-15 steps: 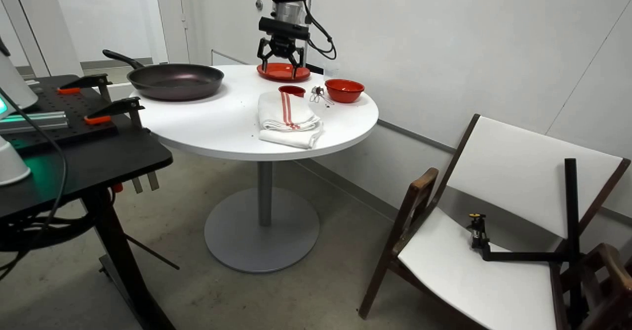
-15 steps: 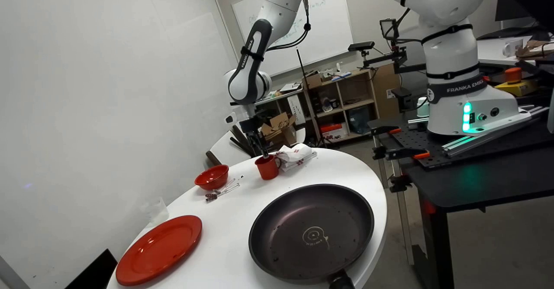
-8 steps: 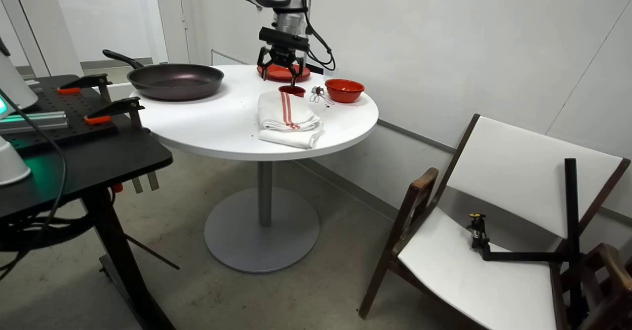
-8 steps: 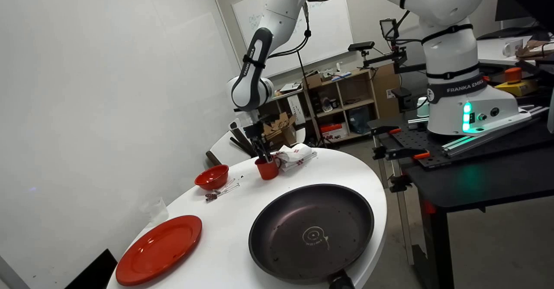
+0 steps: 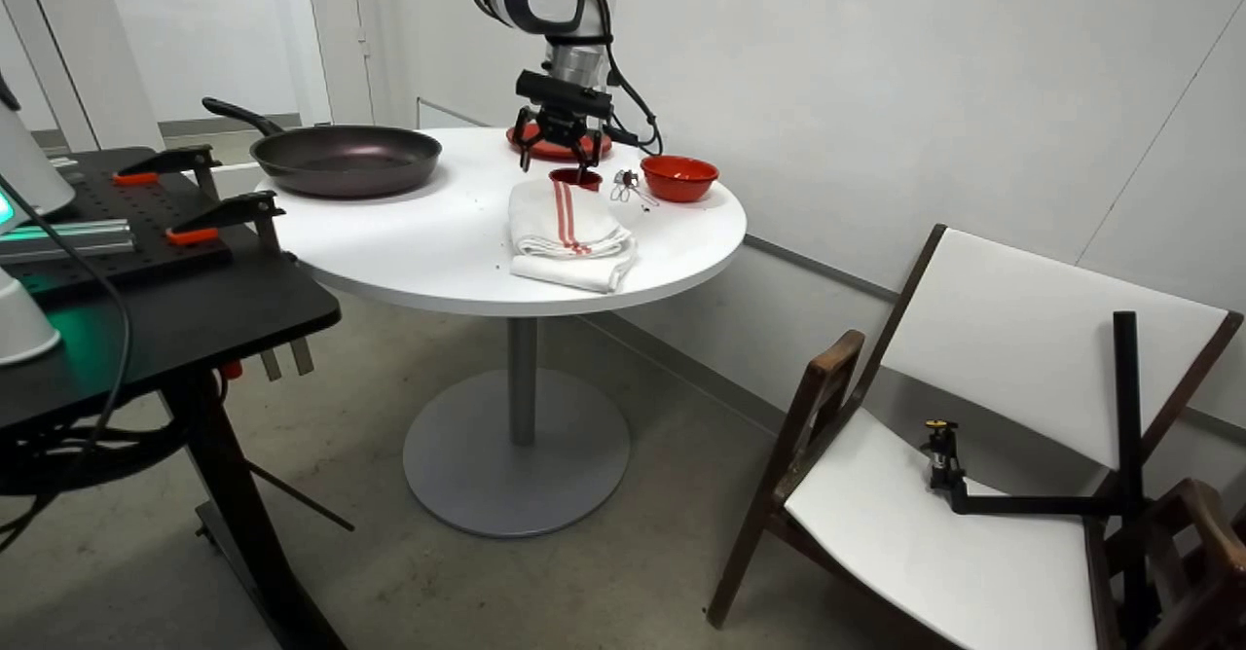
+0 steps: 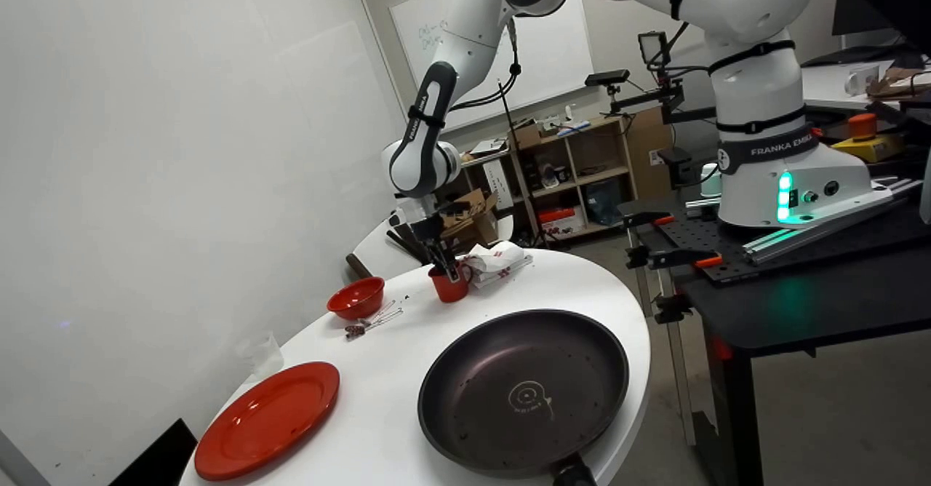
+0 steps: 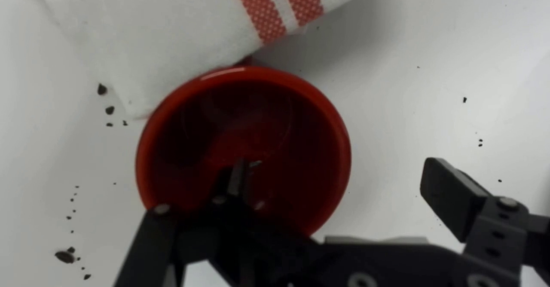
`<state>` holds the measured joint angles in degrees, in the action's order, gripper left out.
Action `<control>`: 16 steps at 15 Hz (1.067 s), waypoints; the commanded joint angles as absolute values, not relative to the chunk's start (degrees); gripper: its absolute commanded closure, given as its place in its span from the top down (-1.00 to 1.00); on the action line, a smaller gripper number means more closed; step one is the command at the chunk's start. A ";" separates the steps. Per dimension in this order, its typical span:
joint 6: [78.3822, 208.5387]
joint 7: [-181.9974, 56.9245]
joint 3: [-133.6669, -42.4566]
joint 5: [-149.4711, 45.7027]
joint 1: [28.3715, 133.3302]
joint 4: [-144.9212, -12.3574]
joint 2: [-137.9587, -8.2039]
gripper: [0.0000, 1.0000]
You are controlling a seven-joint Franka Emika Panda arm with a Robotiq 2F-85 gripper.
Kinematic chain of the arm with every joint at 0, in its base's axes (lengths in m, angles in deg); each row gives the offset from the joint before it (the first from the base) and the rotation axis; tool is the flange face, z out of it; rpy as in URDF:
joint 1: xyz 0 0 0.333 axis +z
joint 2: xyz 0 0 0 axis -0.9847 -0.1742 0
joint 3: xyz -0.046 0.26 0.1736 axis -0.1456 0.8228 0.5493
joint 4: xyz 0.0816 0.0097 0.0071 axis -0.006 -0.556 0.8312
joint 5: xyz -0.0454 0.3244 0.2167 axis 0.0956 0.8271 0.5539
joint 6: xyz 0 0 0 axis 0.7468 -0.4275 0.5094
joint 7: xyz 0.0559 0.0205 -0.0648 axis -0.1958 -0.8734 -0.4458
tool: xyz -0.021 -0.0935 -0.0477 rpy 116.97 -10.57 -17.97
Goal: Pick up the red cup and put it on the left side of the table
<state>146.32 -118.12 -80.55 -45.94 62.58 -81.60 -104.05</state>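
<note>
The red cup (image 7: 245, 132) stands upright on the desk (image 5: 419, 251), its long axis vertical; in the wrist view it sits left of centre, mouth towards me. My jaws are spread and pinch nothing: one finger (image 7: 236, 181) reaches from the bottom of the frame over the cup's mouth, seemingly into it, while the other finger (image 7: 451, 201) hangs at the right of the frame, outside the cup and apart from it. So the cup's right-hand wall lies between the two, and I judge the coming move turns on that: close sideways on this wall, then lift. How deep the inner finger sits, I cannot tell. The towel (image 7: 172, 29), upper left in the wrist view, lies just beside the cup, perhaps touching, and could drag. Farther out, in an exterior view, the bowl (image 6: 356, 298) stands left of the cup, the pan (image 6: 524, 391) below.
</note>
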 commanded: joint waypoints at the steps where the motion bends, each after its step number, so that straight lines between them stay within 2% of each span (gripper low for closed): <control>1: 144.34 -117.03 -80.09 -45.40 62.29 -77.98 -106.37 1.00; 2: 144.20 -116.96 -80.07 -45.41 62.27 -77.68 -106.63 1.00; 4: 144.03 -116.87 -80.07 -45.47 62.30 -77.21 -106.98 0.47; 7: 143.97 -116.77 -80.08 -45.53 62.34 -76.73 -107.32 0.07; 13: 145.03 -116.33 -80.46 -46.16 62.83 -78.21 -105.48 -0.87; 14: 145.30 -116.00 -80.76 -46.51 63.15 -78.85 -104.74 -0.98; 16: 145.39 -115.91 -80.97 -46.88 63.34 -79.28 -103.74 -1.00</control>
